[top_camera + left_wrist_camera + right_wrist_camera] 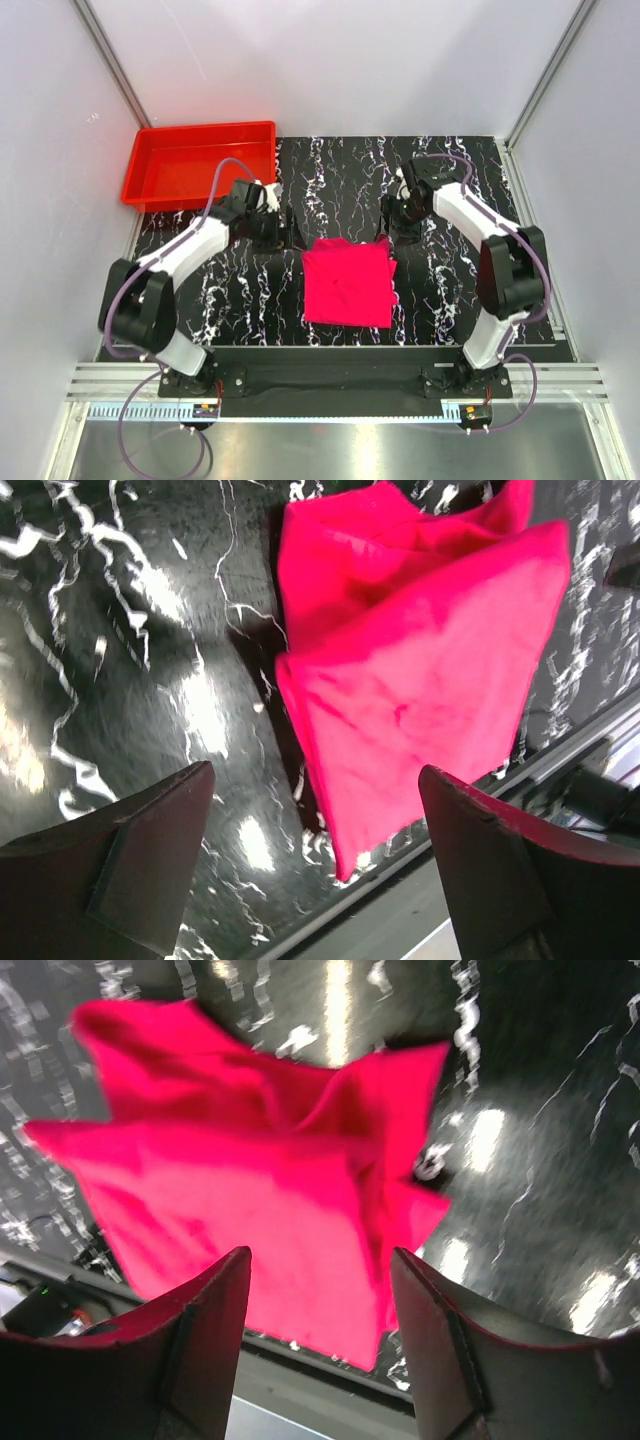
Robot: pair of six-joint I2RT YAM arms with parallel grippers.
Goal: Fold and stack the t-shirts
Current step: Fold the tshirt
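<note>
Left claw (288,232) is hanging released, jaws wide and empty, above the surface (450,290) just beside the far left corner of the t-shirt (347,283). Right claw (388,225) is hovering at the far right corner, likewise released and empty. The t-shirt is lying folded into a rough rectangle between the arms, its far edge rumpled. A tray (200,135) is sitting at the far left.

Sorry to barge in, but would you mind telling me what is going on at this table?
Two robot arms are folding a magenta t-shirt. It lies folded into a rough rectangle on the black marbled table between them. The left gripper and the right gripper are both open and hold nothing, each hanging near the shirt's far edge. The red tray at the far left holds no shirt.
</note>
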